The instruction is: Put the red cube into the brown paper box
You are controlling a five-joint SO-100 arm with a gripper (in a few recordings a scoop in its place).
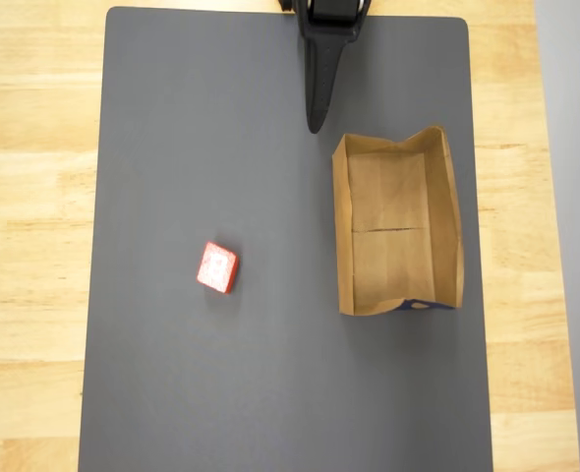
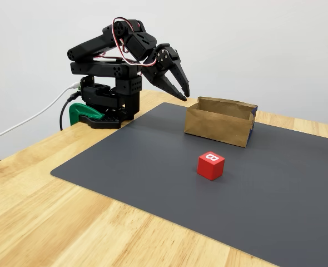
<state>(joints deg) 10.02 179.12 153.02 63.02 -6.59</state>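
The red cube (image 1: 217, 267) (image 2: 210, 165) lies on the dark grey mat, a white "B" on its top face, left of centre in the overhead view. The brown paper box (image 1: 396, 224) (image 2: 221, 121) stands open and empty to the cube's right in that view, with a fold line across its floor and bluish print at its near end. My black gripper (image 1: 315, 123) (image 2: 184, 95) hangs folded back at the mat's far edge, above the surface and just beyond the box's far left corner. Its fingers are shut with nothing between them.
The grey mat (image 1: 192, 118) (image 2: 286, 200) covers most of a light wooden table (image 1: 34, 197) (image 2: 53, 222). My arm's base is held by a green clamp (image 2: 83, 114) at the table's far left corner in the fixed view, with cables trailing off left.
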